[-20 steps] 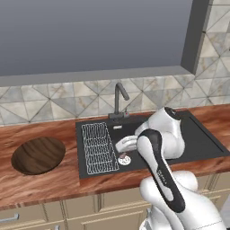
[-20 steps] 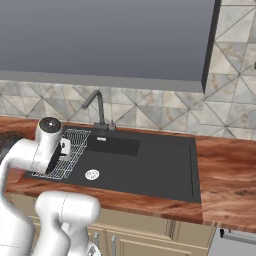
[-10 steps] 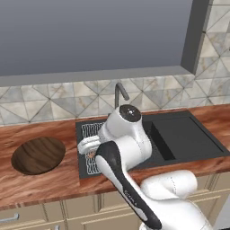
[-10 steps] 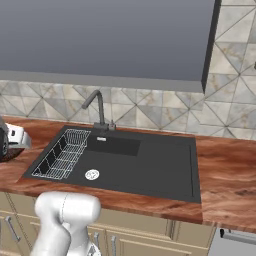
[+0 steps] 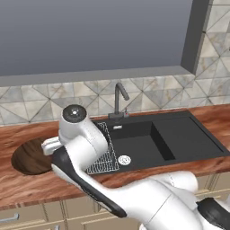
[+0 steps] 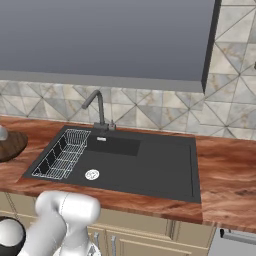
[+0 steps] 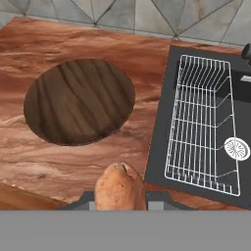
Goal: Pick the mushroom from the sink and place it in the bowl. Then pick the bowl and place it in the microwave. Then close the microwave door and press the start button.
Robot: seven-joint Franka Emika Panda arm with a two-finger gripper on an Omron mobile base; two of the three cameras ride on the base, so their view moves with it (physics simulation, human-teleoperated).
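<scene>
Gripper (image 7: 120, 203): we see it clamped on one mushroom (image 7: 119, 187).
Bowl (image 7: 79, 102): one, near the counter's (image 7: 73, 162) left edge.
Sink (image 6: 150, 167): one, holding one rack (image 7: 203, 122).

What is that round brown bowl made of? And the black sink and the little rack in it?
The bowl looks like dark wood with a smooth finish: wavy grain lines run across it. The sink looks like matte black stone or composite, though painted metal is possible, since it shows no shine. The rack looks like thin pale metal wire, bent into a grid you can see through.
</scene>
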